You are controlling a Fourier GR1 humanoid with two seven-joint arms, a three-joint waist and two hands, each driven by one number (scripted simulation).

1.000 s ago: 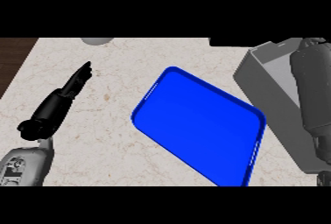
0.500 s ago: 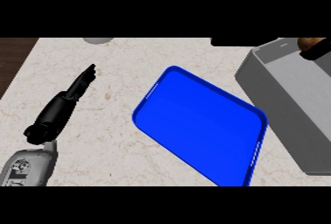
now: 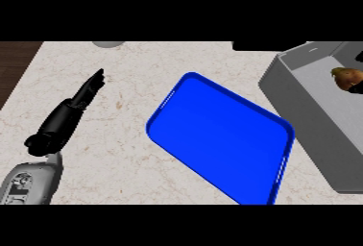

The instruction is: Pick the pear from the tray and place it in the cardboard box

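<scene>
The brownish pear (image 3: 345,78) shows inside the grey cardboard box (image 3: 297,91) at the far right, close to the view's right edge. The blue tray (image 3: 220,139) lies at the middle of the counter with nothing on it. Of my right hand (image 3: 358,56) only a dark sliver shows at the right edge just above the pear; whether it touches the pear I cannot tell. My left hand (image 3: 71,113) rests open on the counter at the left, fingers straight and pointing away, well apart from the tray.
A grey round object (image 3: 108,43) peeks in at the counter's far edge, upper left. The dark wooden floor (image 3: 13,62) shows past the counter's left edge. Bare marble lies between my left hand and the tray.
My right arm has drawn back off the right edge of the view. The pear, only partly seen before, now shows inside the box. The left hand has barely moved.
</scene>
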